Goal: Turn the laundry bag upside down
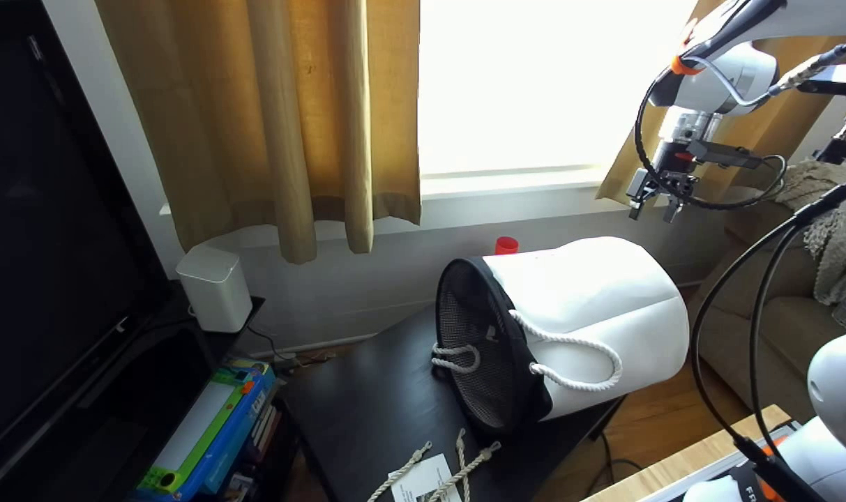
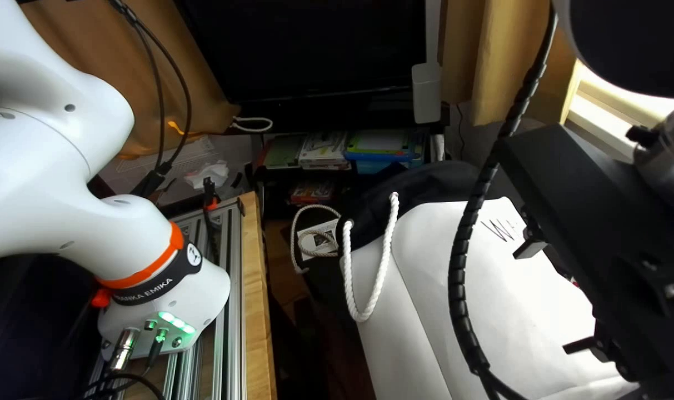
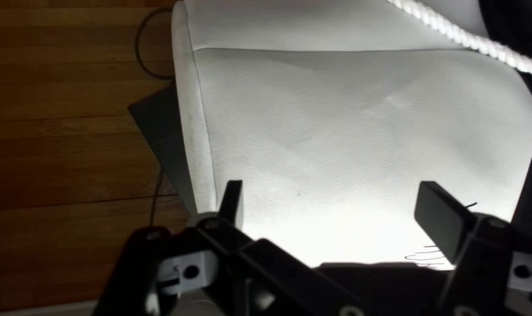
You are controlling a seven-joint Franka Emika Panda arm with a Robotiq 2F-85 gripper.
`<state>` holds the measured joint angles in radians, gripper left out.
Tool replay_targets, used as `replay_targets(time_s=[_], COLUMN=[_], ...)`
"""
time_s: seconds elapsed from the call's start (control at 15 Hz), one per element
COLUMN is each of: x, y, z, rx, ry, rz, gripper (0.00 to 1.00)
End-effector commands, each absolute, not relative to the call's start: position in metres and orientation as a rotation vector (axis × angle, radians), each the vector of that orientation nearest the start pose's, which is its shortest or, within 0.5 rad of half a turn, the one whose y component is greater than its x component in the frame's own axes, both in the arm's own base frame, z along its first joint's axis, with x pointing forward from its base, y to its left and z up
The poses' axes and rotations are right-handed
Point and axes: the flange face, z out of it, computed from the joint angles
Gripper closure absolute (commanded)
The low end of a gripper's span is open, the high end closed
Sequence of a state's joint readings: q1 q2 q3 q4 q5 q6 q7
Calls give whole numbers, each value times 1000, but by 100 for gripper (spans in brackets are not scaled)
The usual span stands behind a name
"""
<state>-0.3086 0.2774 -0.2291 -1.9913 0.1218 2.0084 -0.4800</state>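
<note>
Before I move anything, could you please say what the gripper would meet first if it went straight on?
The gripper would probably meet the laundry bag first, on its white side; how far off it lies is hard to tell.

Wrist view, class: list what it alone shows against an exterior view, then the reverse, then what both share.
Only the wrist view: the table corner jutting out past the laundry bag.

Only in an exterior view: the robot's base, the television and the white box-shaped device.

Both: the bag's white side, dark rim, white rope handle and black writing, plus the open gripper and a dark cable on the floor.
</note>
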Motion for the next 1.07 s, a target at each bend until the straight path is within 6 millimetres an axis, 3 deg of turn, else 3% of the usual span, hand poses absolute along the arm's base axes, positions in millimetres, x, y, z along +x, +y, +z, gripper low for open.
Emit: replay_targets(time_s=[0.0, 0.27, 0.6, 1.0], x=[510, 524, 521, 516], y=[-298, -309, -336, -351], z=[290, 270, 250, 219], rx=[-2935, -2927, -2932, -2877], ry=[224, 235, 278, 208], rz=[293, 307, 332, 288], gripper=[0, 0, 0, 0])
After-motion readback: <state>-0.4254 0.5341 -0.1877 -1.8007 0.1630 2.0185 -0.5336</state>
